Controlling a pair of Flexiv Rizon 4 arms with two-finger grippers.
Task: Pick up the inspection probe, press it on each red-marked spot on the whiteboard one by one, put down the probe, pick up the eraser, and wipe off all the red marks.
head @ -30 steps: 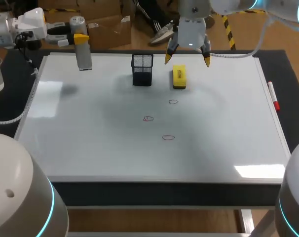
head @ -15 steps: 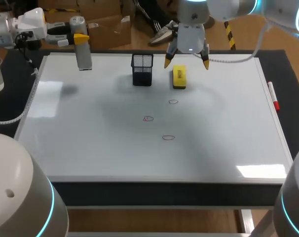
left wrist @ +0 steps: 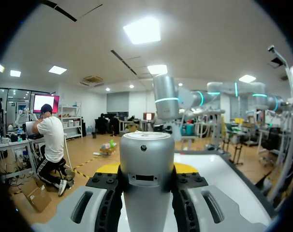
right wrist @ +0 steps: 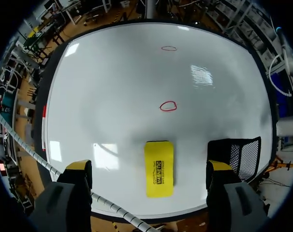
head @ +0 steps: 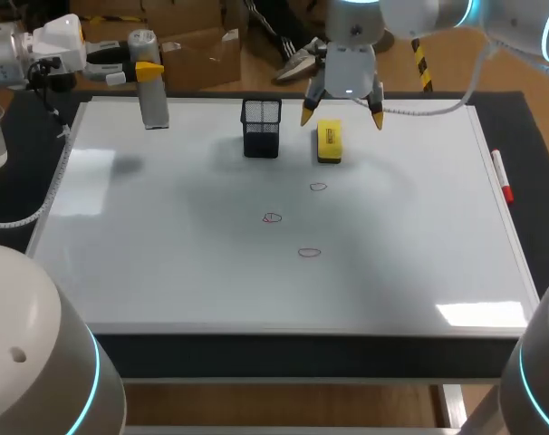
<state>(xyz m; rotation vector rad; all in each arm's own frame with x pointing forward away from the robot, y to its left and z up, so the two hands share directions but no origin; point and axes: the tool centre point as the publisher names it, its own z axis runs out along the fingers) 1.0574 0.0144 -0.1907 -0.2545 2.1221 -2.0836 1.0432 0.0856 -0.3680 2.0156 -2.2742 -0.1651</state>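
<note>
Over the whiteboard's (head: 166, 272) far edge, head view, our left jaws pinch the upright probe (head: 150, 98); our right jaws hang spread above the eraser (head: 329, 142). Left wrist: we see the probe clamped. Right wrist: eraser below spread jaws, red marks (right wrist: 168, 106) ahead.
</note>
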